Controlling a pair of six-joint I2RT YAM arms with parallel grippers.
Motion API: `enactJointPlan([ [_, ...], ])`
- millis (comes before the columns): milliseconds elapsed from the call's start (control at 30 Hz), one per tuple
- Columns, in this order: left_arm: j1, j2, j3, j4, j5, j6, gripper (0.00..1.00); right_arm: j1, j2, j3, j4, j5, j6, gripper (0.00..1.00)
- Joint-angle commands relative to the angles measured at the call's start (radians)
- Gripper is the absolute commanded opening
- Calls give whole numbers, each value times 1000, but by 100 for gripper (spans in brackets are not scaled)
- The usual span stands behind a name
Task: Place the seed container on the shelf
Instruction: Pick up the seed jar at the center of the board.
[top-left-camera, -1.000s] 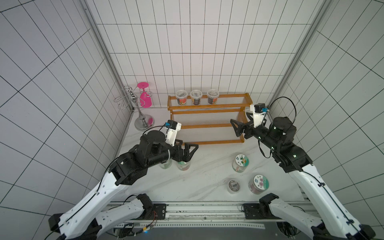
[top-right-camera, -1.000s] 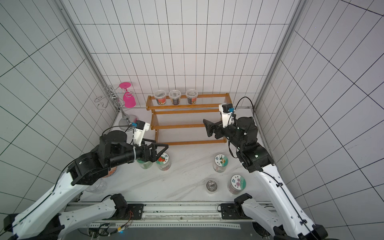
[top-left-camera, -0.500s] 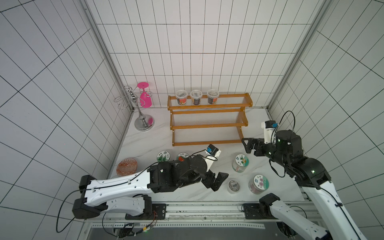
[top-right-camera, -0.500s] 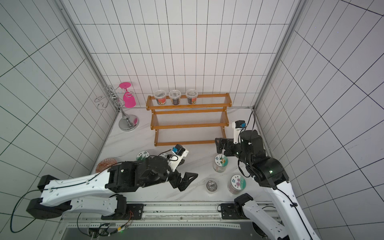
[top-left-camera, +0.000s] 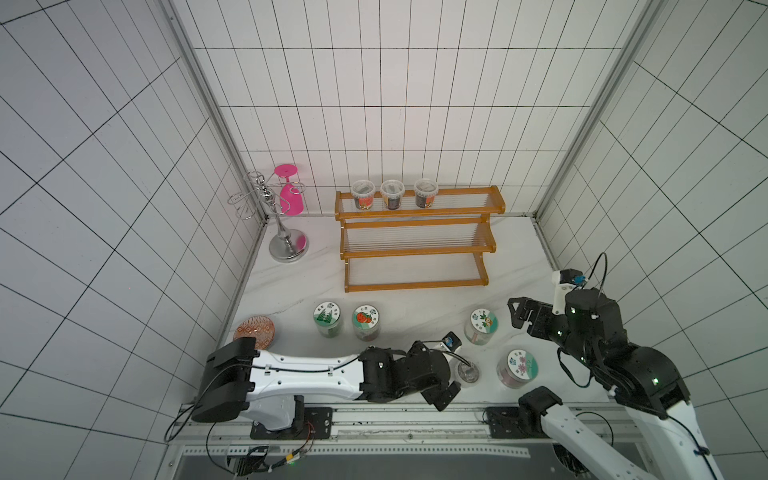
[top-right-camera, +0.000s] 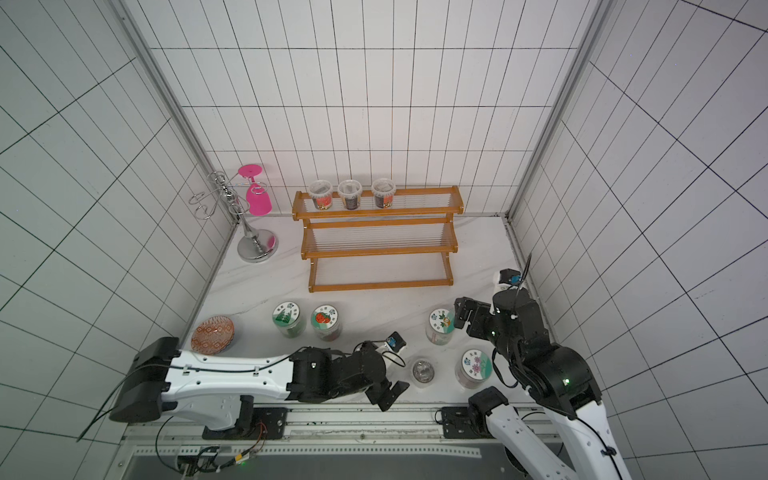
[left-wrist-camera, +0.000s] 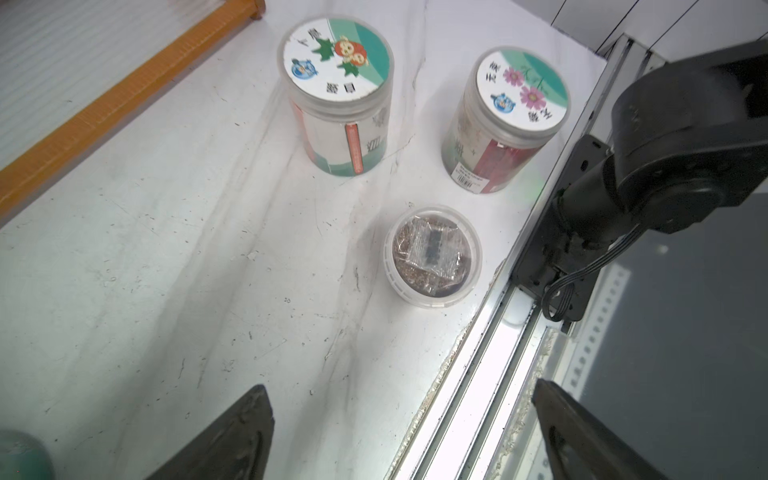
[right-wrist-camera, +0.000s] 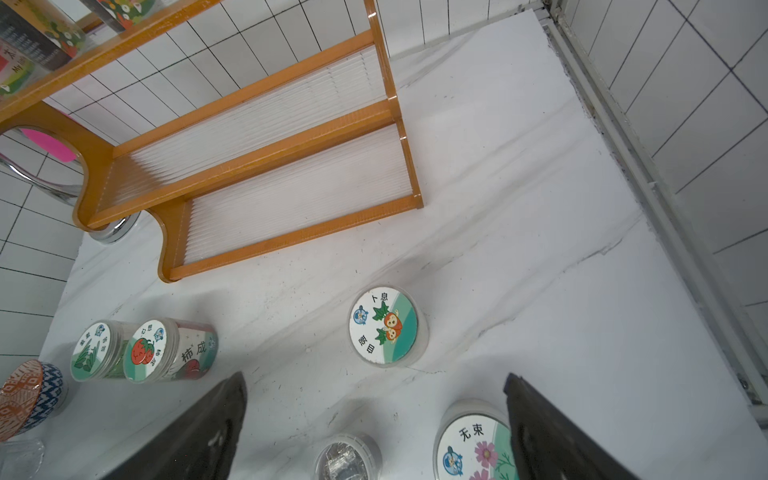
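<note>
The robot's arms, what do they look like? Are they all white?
Not all. The left arm and right arm have smooth white shells, chunky black joints and thin black cables; the right one shows tiny green lights. The left hand and right hand are dark, flat and pointed.

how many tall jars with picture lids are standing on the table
4. The fern-lid jar and tomato-lid jar stand side by side on the left; the orange-mascot jar is further right, the flower-lid jar nearer the front edge. None seem hidden.
</note>
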Motion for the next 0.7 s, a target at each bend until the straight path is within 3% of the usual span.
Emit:
enactJointPlan([
  [0, -9, 66, 3, 91, 8, 49, 98, -7, -21, -30, -48, 47, 21, 99],
  [300, -9, 252, 93, 121, 2, 114, 99, -7, -24, -29, -41, 41, -1, 99],
  [667, 16, 362, 171, 142, 3, 131, 99, -7, -19, -31, -29, 24, -16, 99],
])
